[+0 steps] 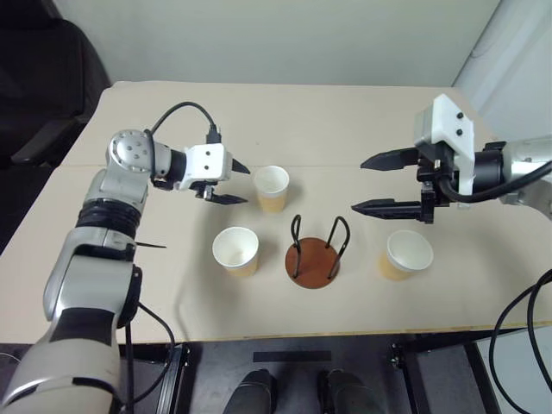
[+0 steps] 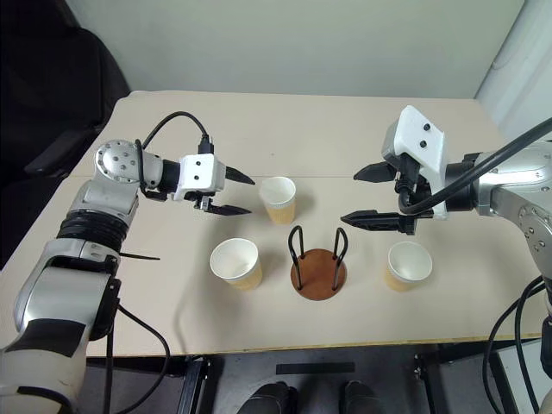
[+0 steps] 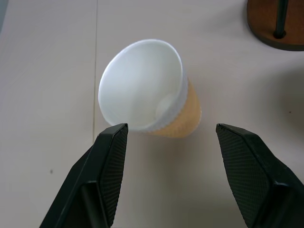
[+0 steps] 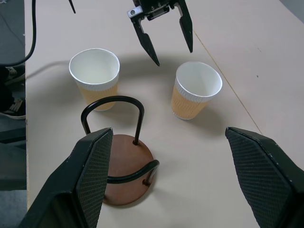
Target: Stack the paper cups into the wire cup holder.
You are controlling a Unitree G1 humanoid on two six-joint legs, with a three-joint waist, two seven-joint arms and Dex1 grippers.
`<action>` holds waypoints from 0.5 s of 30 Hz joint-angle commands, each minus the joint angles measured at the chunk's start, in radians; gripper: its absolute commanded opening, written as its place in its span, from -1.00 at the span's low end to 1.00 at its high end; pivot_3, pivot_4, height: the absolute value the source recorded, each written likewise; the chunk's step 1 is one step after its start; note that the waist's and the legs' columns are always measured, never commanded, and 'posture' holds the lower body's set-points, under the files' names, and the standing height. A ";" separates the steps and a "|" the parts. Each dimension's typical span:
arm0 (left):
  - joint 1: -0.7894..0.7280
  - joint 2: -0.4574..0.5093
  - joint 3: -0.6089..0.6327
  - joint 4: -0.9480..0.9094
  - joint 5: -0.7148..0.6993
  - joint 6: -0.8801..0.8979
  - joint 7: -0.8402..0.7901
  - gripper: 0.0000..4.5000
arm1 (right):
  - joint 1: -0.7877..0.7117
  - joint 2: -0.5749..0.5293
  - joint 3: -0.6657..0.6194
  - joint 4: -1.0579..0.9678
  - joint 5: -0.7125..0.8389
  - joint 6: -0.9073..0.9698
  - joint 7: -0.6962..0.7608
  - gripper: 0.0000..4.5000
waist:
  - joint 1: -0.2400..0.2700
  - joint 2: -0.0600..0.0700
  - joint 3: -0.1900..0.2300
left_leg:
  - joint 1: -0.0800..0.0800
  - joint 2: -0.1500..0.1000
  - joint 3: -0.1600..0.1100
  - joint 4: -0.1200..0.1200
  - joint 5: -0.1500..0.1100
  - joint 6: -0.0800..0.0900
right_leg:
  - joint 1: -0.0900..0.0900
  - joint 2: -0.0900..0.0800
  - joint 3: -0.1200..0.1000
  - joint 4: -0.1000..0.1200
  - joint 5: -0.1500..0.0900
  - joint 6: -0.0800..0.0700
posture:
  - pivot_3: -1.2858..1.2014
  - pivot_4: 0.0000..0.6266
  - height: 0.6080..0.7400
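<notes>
Left gripper [image 1: 240, 183] is partly open, empty, beside the far tan-yellow paper cup [image 1: 271, 189]. I'd straddle its white rim squarely before pinching, or it'll tip

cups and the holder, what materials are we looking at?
Paper cups: likely paper, with matte tan sides, a white inside and a rolled white rim. Wire cup holder: its disc base looks like reddish-brown wood or a wood-look finish, and the two thin dark loops look like coated metal wire.
</notes>
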 commanded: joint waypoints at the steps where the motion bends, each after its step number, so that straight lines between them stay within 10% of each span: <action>1: -0.040 -0.004 -0.001 0.019 0.019 -0.050 0.022 0.42 | -0.021 -0.009 -0.023 -0.019 0.002 -0.010 0.001 0.70 | 0.000 0.000 0.000 | 0.000 0.000 0.000 0.000 0.000 0.000 | 0.000 0.000 0.000 0.000 0.000 0.000 | 0.03 -0.52 1.00; 15: -0.074 -0.019 -0.026 0.066 0.055 -0.095 0.020 0.42 | -0.014 -0.005 -0.024 -0.019 0.003 -0.011 -0.002 0.70 | 0.001 0.000 0.000 | 0.000 0.000 0.000 0.001 0.000 0.001 | 0.000 0.000 0.000 0.000 0.000 0.000 | 0.03 -0.52 1.00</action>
